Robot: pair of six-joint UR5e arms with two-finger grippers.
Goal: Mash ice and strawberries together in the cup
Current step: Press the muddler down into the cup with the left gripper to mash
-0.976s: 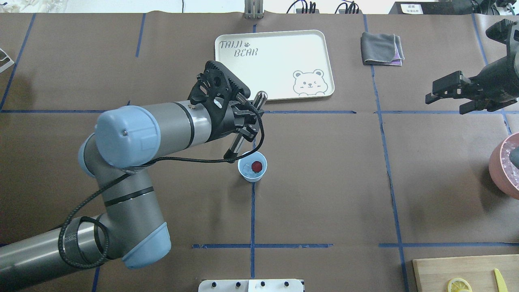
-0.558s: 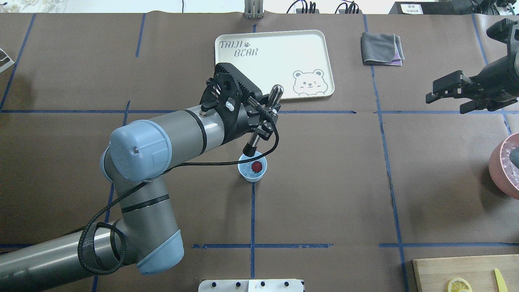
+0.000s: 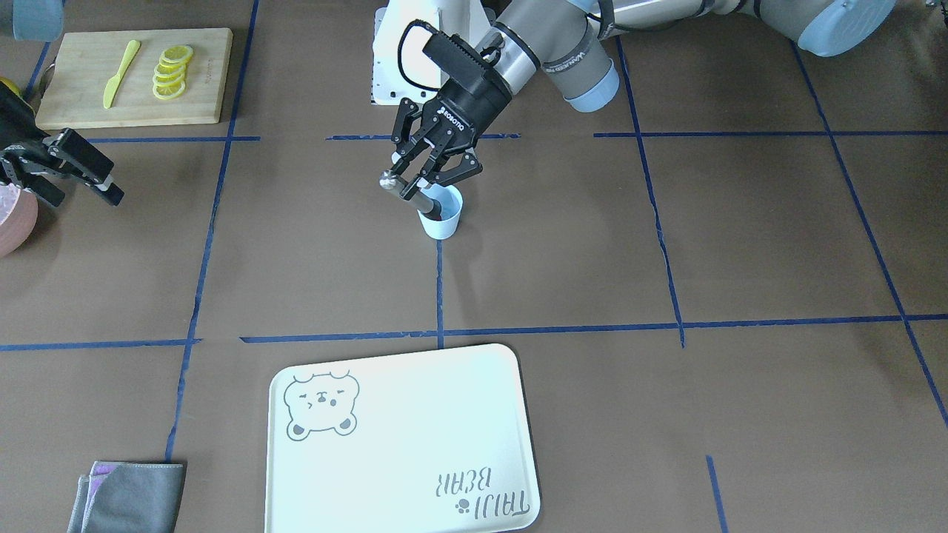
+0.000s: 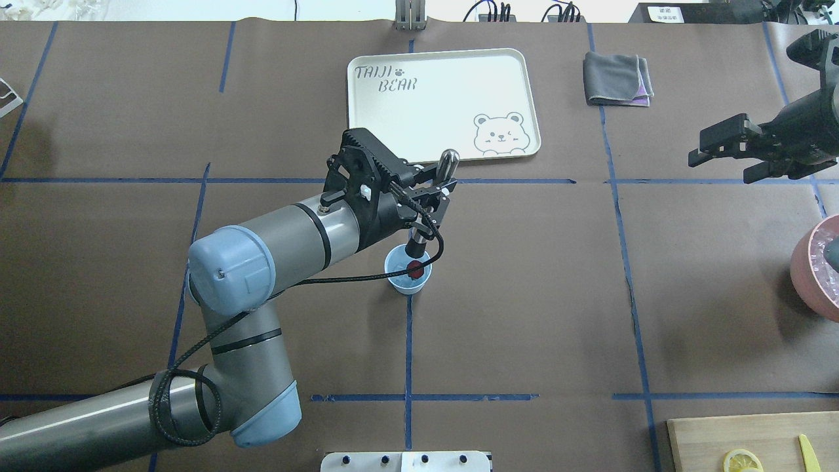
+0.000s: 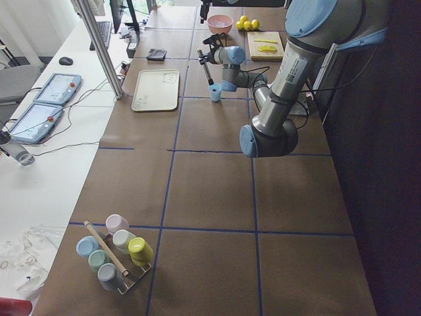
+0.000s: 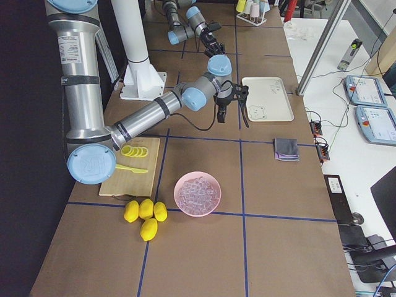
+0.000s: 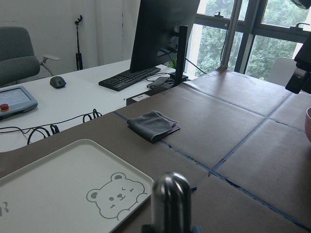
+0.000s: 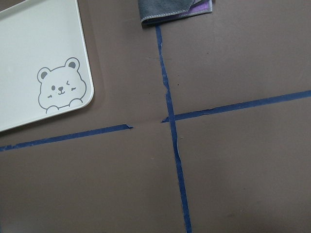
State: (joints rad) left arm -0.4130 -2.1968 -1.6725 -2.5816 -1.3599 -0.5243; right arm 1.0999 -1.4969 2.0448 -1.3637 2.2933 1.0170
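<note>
Fingers of L gripper (image 4: 434, 204) pinch a steel masher (image 4: 448, 160) mid-shaft, rod tilted, dark tip at the mouth of the blue cup (image 4: 409, 287), right by the strawberry (image 4: 414, 265); ice in there too faint to make out, contact w/ fruit can't tell. Cup stands free near the desk's middle, a bit robot-side of the tray (image 4: 446, 111). Nothing steadies it, so IMO: bring rod more upright, push straight down on cup's centre, short twisting strokes, no sideways load or it'll tip/slide. Go gentle at first, ice could hop out. R gripper (image 4: 721, 160), fingers spread & empty, hangs near desk's right edge, by the pink bowl (image 4: 803, 282); cloth (image 4: 616, 78) by far edge.
</note>
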